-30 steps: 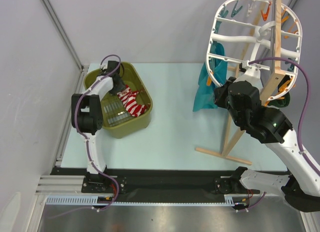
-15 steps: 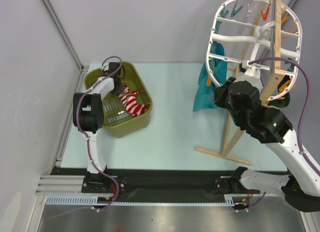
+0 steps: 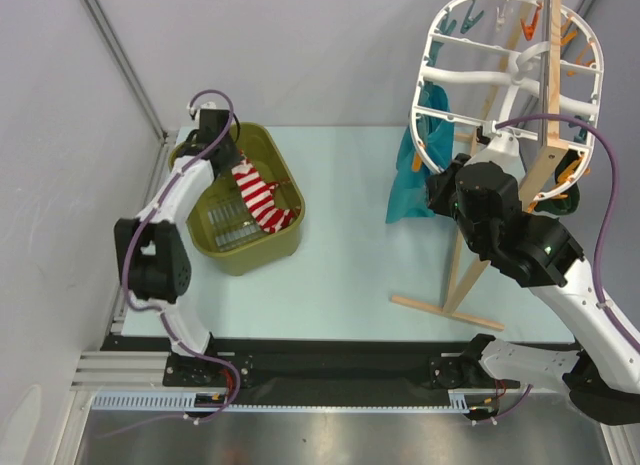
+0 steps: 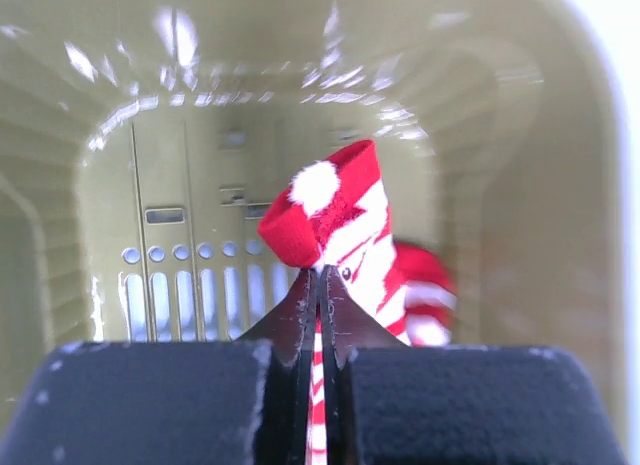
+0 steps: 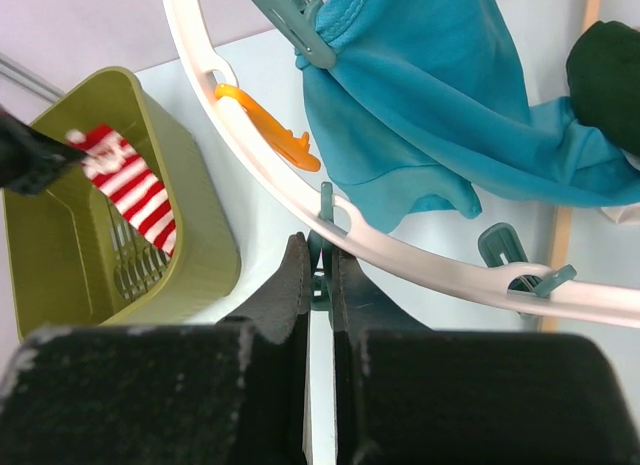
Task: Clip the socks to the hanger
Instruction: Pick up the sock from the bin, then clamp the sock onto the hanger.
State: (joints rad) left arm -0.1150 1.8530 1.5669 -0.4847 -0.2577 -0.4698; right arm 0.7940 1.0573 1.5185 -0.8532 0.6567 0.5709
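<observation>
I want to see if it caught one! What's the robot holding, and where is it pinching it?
The left gripper pinches a striped sock near its red cuff; the right gripper is shut on a teal clip on the hanger.

The olive-green plastic basket [image 4: 150, 115] is glossy, with glints on its ribbed walls. Over it, the red-and-white striped sock [image 4: 345, 220] is soft, matt knit cloth. Beyond the basket, the white oval plastic hanger [image 5: 400, 255] and its teal plastic clip [image 5: 325, 197] look smooth and faintly shiny. The teal cloth [image 5: 420, 75] is matt, and the pale wooden stand [image 3: 440, 312] is bare.
</observation>
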